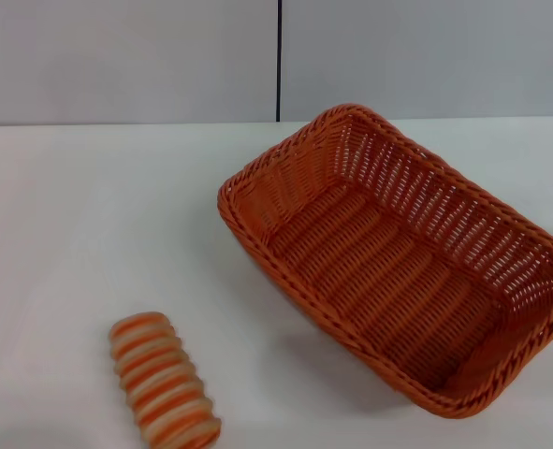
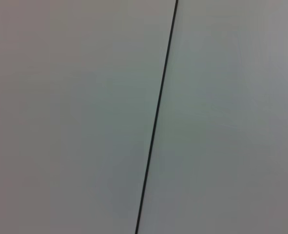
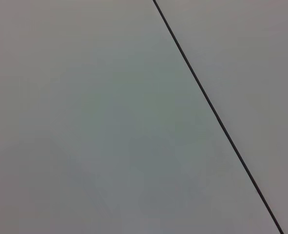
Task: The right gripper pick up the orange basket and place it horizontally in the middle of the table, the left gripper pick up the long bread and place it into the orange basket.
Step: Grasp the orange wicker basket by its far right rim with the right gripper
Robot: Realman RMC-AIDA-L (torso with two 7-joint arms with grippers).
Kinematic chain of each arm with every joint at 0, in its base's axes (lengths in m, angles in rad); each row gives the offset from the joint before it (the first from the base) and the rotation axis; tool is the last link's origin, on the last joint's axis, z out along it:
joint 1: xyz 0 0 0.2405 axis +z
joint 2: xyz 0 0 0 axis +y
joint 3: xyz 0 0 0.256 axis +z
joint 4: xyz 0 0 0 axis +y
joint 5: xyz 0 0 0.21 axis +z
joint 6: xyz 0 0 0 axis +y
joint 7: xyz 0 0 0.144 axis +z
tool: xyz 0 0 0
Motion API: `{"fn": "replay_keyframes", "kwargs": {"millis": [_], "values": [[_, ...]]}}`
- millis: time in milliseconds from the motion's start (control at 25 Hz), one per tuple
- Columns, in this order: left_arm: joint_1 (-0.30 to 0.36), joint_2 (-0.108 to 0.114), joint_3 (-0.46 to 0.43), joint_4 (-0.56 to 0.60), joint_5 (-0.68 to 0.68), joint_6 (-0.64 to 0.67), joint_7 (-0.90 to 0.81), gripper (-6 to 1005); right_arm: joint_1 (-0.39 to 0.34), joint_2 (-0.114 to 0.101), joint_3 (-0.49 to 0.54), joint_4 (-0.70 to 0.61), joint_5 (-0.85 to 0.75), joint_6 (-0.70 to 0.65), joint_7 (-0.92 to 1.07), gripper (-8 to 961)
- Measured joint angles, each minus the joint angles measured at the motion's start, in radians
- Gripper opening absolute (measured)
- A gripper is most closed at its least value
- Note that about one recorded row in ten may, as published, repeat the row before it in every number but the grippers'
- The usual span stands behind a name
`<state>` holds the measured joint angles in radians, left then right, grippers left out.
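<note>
Nothing of the task looks done yet, I judge. Your basket (image 1: 402,257) sits empty at the right of the table (image 1: 80,224), lying on a diagonal, so you've yet to set it level in the middle. The bread (image 1: 164,380) lies striped side up near the front left, well apart from the basket. Count one basket, one bread. Neither gripper shows anywhere; both wrist views meet only a grey wall (image 2: 75,117) with one dark seam (image 2: 156,117), so their fingers can't be judged.

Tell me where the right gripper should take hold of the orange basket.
Probably the braided rim of the orange basket, coming from above on the robot's right side near. The basket sits skewed on the table; its thin upright wall suits a pinch.
</note>
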<state>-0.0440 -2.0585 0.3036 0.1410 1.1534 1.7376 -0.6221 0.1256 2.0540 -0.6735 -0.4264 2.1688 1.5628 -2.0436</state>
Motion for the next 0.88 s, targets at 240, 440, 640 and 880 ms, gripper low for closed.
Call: {"fn": "replay_keyframes", "kwargs": {"millis": [240,440,640,880], "values": [[-0.001,0.000,-0.005,-0.001,0.000,-0.006,0.001,742,0.003,0.001,0.000,0.000,0.000,-0.002,0.001,824],[-0.005,0.000,-0.005,-0.004,0.000,-0.015,0.001,742,0.005,-0.005,0.002,-0.009,-0.010,-0.006,0.015,823],[-0.013,0.000,-0.005,-0.007,0.000,-0.032,0.000,743,0.006,-0.021,0.009,-0.162,-0.142,-0.086,0.207,822],[-0.045,-0.001,-0.004,-0.006,0.003,-0.074,-0.005,743,0.036,-0.027,0.010,-0.597,-0.570,-0.225,0.725,820]]}}
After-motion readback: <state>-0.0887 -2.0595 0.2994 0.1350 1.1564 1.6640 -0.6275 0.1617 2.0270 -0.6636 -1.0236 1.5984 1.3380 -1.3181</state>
